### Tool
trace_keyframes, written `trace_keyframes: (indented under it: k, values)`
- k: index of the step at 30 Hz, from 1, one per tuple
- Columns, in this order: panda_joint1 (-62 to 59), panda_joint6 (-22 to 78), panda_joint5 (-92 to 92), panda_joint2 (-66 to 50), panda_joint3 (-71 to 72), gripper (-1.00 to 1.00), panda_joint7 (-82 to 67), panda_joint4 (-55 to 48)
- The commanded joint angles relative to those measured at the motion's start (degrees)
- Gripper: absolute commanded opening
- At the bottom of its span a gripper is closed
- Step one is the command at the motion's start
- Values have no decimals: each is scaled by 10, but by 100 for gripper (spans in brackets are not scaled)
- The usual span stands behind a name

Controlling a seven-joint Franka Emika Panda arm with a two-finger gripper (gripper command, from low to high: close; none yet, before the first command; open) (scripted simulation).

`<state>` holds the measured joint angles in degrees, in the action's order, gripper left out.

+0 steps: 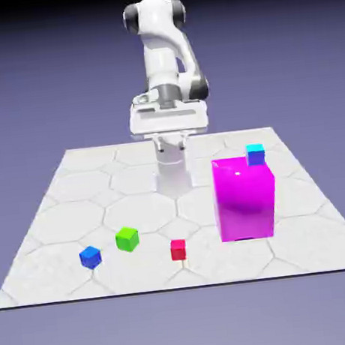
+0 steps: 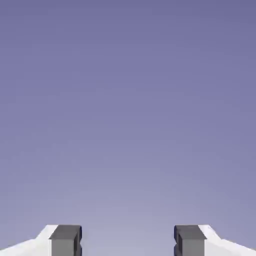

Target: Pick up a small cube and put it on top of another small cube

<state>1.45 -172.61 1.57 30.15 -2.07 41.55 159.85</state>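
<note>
Table [image 1: 71,179]: blue cube [image 1: 90,256] untouched.

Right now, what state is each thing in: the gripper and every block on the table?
gripper: open, nothing between its fingertips
dark blue cube: resting on the table, free, not gripped
green cube: resting on the table, apart from the dark blue cube
red cube: resting on the table, alone
magenta block: standing upright
cyan cube: on top of the magenta block, in full view, nothing stacked on it
</note>
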Motion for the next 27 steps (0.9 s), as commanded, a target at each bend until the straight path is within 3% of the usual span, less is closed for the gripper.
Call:
trace_keyframes:
  k: [1,27]
  values:
    - [6,12,13,-21,-17,0,-8,-10]
    - [172,312,351,-561,-463,0,-203,-258]
